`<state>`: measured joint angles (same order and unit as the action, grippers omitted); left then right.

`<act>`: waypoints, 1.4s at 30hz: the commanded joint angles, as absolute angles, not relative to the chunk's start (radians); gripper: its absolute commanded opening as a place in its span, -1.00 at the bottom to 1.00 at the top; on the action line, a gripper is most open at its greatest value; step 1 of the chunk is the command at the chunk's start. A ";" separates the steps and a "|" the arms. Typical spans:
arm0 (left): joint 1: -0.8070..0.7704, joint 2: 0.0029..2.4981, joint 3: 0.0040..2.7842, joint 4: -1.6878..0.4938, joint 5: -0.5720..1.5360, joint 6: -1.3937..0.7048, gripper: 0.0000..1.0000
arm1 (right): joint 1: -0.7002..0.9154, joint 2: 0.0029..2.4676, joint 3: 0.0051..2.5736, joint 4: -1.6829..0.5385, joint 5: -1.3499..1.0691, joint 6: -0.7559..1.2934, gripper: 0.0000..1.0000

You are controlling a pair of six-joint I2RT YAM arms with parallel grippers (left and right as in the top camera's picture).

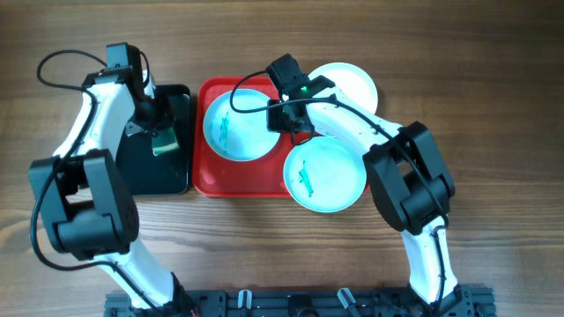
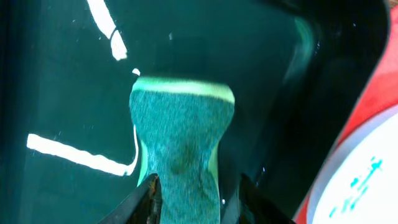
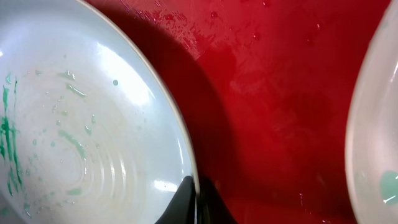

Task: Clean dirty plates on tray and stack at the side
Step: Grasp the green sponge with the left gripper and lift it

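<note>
A pale turquoise plate (image 1: 233, 123) with teal smears lies on the red tray (image 1: 229, 176). My right gripper (image 1: 289, 119) is shut on its right rim; in the right wrist view the fingers (image 3: 196, 193) pinch the rim of the plate (image 3: 81, 124) over the tray (image 3: 267, 93). A second smeared turquoise plate (image 1: 324, 174) overlaps the tray's lower right corner; its edge shows in the right wrist view (image 3: 373, 137). A white plate (image 1: 351, 84) lies at the upper right, on the tray's corner. My left gripper (image 1: 159, 123) is closing on a green sponge (image 1: 165, 143).
The black tray (image 1: 159, 172) lies left of the red tray, under the sponge. In the left wrist view my fingers (image 2: 198, 190) are closing around the sponge (image 2: 180, 130) over the black tray (image 2: 62, 93), with the red tray (image 2: 376, 102) and a plate (image 2: 360, 180) at the right.
</note>
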<state>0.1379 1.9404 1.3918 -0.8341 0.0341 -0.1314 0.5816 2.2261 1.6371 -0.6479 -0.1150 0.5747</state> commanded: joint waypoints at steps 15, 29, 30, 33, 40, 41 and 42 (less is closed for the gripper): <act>0.139 2.070 1.401 -0.774 0.033 0.023 -0.59 | 0.583 2.246 1.636 -0.664 -0.107 0.549 -0.92; 0.149 1.873 1.473 -0.919 0.040 -0.003 -0.92 | 0.550 2.246 1.636 -0.686 -0.271 0.468 -0.90; 0.149 1.866 1.473 -0.923 0.040 0.011 -0.92 | 0.542 2.246 1.636 -0.693 -0.287 0.458 -0.90; 0.148 1.869 1.473 -0.929 0.053 0.023 -0.92 | 0.537 2.246 1.636 -0.700 -0.298 0.432 -0.91; 0.114 1.866 1.473 -0.925 0.155 0.023 -0.92 | 0.537 2.246 1.636 -0.699 -0.301 0.422 -0.91; 0.102 1.866 1.473 -0.921 0.200 0.022 -0.92 | 0.537 2.246 1.636 -0.699 -0.301 0.424 -0.91; 0.091 1.866 1.473 -0.913 0.233 0.017 -0.92 | 0.537 2.246 1.636 -0.698 -0.301 0.430 -0.91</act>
